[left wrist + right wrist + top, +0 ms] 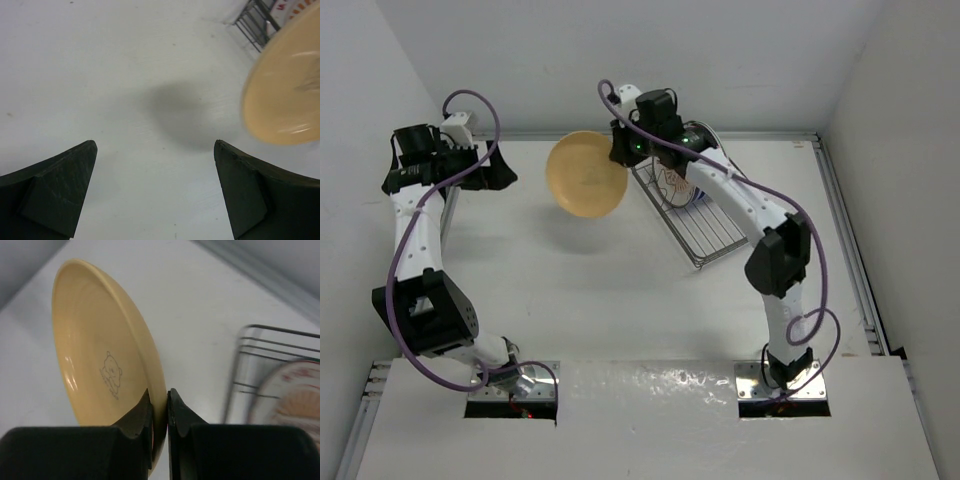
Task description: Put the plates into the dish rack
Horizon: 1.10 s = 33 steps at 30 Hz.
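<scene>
The right end effector [159, 395] pinches the yellow-orange plate [100, 355] by its rim, tilted above the worktop [570, 300], beside the dish rack [715, 240]. The left end effector [155, 144] is spread wide.

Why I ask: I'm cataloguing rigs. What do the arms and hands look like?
The left arm and right arm have white links with black joint housings; a purple cable loops along each. The left hand and right hand have matte black, wedge-shaped fingers. A small green light shows by the right wrist.
</scene>
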Available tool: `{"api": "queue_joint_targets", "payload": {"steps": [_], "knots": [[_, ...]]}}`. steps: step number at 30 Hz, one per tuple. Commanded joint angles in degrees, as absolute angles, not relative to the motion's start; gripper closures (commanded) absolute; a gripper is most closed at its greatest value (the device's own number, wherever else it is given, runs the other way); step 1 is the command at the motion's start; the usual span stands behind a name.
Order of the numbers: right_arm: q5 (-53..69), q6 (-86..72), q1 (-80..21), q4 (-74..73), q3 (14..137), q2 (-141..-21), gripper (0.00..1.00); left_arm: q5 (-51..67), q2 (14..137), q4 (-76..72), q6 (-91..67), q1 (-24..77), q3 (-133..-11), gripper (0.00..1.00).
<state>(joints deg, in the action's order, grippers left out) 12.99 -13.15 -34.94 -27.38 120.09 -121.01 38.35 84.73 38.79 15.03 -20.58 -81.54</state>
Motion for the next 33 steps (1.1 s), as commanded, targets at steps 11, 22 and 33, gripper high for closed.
{"api": "queue_joint_targets", "payload": {"steps": [11,22,33], "knots": [[-32.61,15.03,-33.23,-30.15,115.23,-110.92,1.00,28.57,86.22,33.57,11.25,-21.80,-80.60,0.00],[-39.99,15.65,-33.05,-23.38,114.27,-115.58,1.00,28.65,85.96,34.36,11.95,-21.88,-80.60,0.00],[-41.75,9.85,-33.13,-24.61,113.03,-117.25,1.00,28.83,86.75,34.28,11.60,-22.24,-81.30,0.00]]}}
